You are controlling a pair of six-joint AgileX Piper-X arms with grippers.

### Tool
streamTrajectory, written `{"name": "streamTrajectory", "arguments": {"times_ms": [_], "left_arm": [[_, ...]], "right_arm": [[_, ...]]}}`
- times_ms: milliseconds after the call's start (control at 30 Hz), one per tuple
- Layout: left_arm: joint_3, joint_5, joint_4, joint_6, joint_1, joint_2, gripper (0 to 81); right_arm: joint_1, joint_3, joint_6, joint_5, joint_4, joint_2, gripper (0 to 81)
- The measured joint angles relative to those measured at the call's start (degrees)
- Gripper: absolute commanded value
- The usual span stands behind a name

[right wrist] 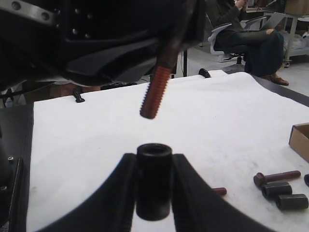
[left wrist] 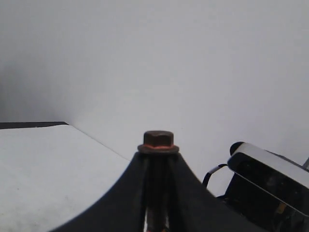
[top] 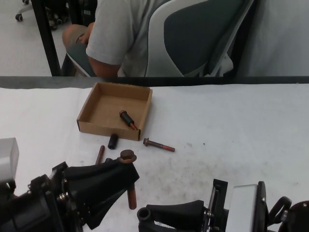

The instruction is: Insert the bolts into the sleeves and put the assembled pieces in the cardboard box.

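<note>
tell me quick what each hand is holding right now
left hand: closed, holding a bolt with its head up
right hand: closed, holding a sleeve upright

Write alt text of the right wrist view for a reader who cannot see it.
The right hand grips a black cylindrical sleeve upright; above its opening hangs the tilted copper-red threaded bolt held by the left hand, not yet inserted.

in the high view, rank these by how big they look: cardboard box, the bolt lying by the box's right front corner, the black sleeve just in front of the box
1. cardboard box
2. bolt
3. black sleeve
All three lie close together on the bench, so nearness to the camera hardly skews the order.
</note>
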Motion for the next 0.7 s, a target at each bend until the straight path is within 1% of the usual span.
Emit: {"name": "streamTrajectory", "arguments": {"times_ms": [300, 700], "left_arm": [[0.0, 0.0, -0.1, 3.3, 0.0, 0.0, 0.8], [-0.1, -1.2, -0.4, 4.3, 0.0, 0.0, 0.8]], "right_arm": [[0.0, -1.5, 0.0, -0.9, 0.0, 0.0, 0.2], [0.0, -2.3, 0.0, -1.3, 0.0, 0.1, 0.2]]}}
